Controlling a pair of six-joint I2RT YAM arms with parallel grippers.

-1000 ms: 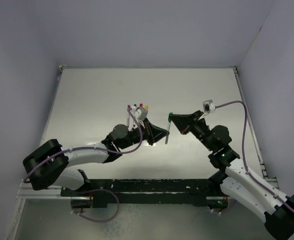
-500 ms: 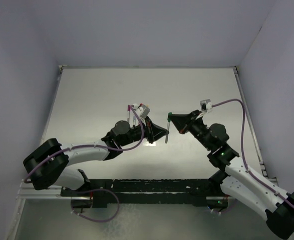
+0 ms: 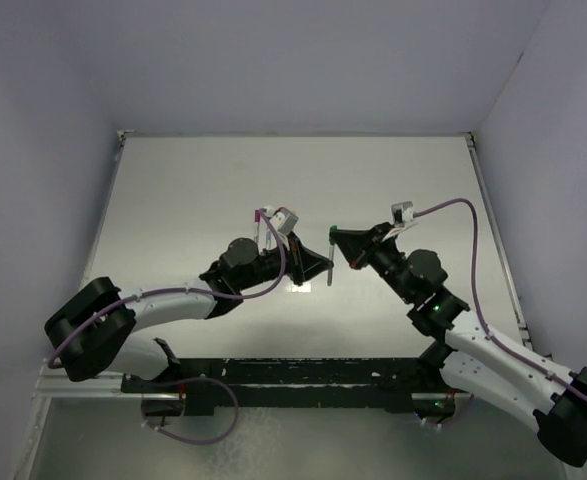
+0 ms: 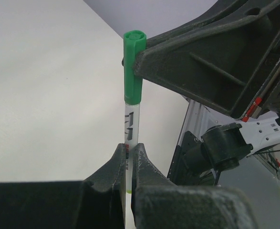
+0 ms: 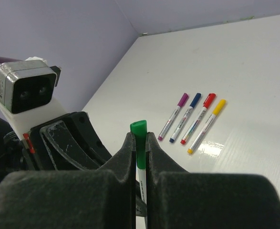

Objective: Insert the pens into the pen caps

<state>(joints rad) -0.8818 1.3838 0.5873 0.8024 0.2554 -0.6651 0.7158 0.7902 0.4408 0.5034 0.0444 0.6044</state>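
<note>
Soft, even light falls from overhead in all three views, and none of them is dim. From above, the glossy white table (image 3: 173,200) reads pale grey. It carries a small bright glare spot just beneath the meeting arms and faint shadows under them. The lavender walls (image 3: 273,60) take a flat tone.

In the left wrist view the green plastic pen cap (image 4: 132,67) and the pale translucent pen barrel (image 4: 130,119) are sharp. The left gripper (image 4: 129,149) blurs toward the bottom edge, and the hardware at far right is soft.

In the right wrist view the right gripper (image 5: 139,138) is a defocused dark mass. The four capped marker pens (image 5: 184,118) are crisp, with a sheen on the table beside them.
</note>
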